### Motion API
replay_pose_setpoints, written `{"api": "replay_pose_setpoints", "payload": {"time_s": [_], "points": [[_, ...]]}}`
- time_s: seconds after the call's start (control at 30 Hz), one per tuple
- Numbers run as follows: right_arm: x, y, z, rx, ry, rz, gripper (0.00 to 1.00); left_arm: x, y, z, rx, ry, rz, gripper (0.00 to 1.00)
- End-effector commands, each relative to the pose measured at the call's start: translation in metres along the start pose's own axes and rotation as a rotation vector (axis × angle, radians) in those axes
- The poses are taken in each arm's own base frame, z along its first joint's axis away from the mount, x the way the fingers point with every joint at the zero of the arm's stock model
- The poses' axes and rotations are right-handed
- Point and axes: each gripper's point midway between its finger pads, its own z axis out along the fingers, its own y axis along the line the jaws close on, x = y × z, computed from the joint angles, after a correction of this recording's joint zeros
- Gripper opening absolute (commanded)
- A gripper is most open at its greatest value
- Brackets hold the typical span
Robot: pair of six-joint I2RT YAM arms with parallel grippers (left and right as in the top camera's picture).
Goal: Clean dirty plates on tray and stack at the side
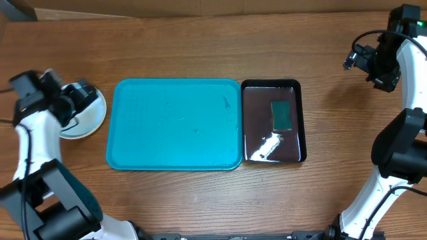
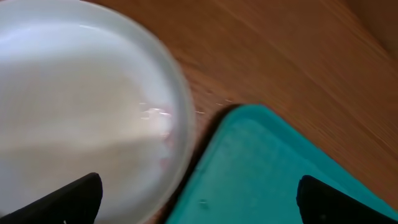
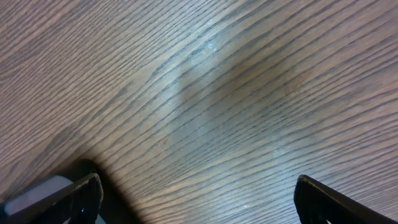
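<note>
The left end effector (image 1: 81, 93) is hovering, fingers spread apart, over the white plate (image 1: 90, 121). The plate is lying on the surface at nine o'clock of the emptied tray (image 1: 173, 127), likely for stacking. The right end effector (image 1: 353, 60) is idling at two o'clock, also spread apart.

The large turquoise rectangular plastic tray (image 1: 173, 133) is lying flat at the desk's centre, its long sides running 9 to 3 o'clock. The round shallow white plate (image 1: 90, 123) is sitting level just beside it, at 9 o'clock.
</note>
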Motion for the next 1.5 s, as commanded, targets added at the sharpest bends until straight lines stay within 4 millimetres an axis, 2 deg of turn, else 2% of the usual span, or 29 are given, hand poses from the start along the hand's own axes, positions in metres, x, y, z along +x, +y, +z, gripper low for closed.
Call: {"api": "replay_pose_setpoints", "payload": {"time_s": [0.0, 0.17, 0.3, 0.57, 0.7, 0.9, 1.03, 1.1, 1.2, 1.33, 1.47], "points": [[-0.006, 0.003, -0.012, -0.013, -0.037, 0.003, 1.0, 0.01, -0.047, 0.009, 0.074, 0.031, 0.11, 1.0], [-0.006, 0.003, -0.012, -0.013, -0.037, 0.003, 1.0, 0.027, -0.079, 0.016, 0.096, 0.061, 0.182, 1.0], [-0.005, 0.003, -0.01, -0.011, -0.033, 0.002, 1.0, 0.036, -0.094, 0.019, 0.114, 0.076, 0.212, 1.0], [-0.004, 0.004, -0.008, -0.011, -0.027, -0.001, 1.0, 0.039, -0.099, 0.019, 0.122, 0.082, 0.223, 1.0], [-0.004, 0.012, -0.025, -0.025, -0.063, -0.017, 1.0, 0.039, -0.099, 0.019, 0.122, 0.082, 0.223, 1.0], [0.009, 0.044, -0.113, -0.105, -0.248, -0.093, 1.0, 0.039, -0.099, 0.019, 0.122, 0.082, 0.223, 1.0], [0.034, 0.064, -0.187, -0.184, -0.399, -0.156, 1.0, 0.039, -0.099, 0.019, 0.122, 0.082, 0.223, 1.0], [0.056, 0.073, -0.232, -0.239, -0.493, -0.197, 1.0, 0.039, -0.099, 0.019, 0.122, 0.082, 0.223, 1.0], [0.091, 0.082, -0.286, -0.319, -0.605, -0.257, 1.0, 0.039, -0.099, 0.019, 0.122, 0.082, 0.223, 1.0], [0.15, 0.092, -0.346, -0.45, -0.724, -0.363, 1.0, 0.039, -0.099, 0.019, 0.122, 0.082, 0.223, 1.0], [0.19, 0.078, -0.412, -0.538, -0.948, -0.423, 1.0, 0.039, -0.099, 0.019, 0.122, 0.082, 0.223, 1.0]]}}
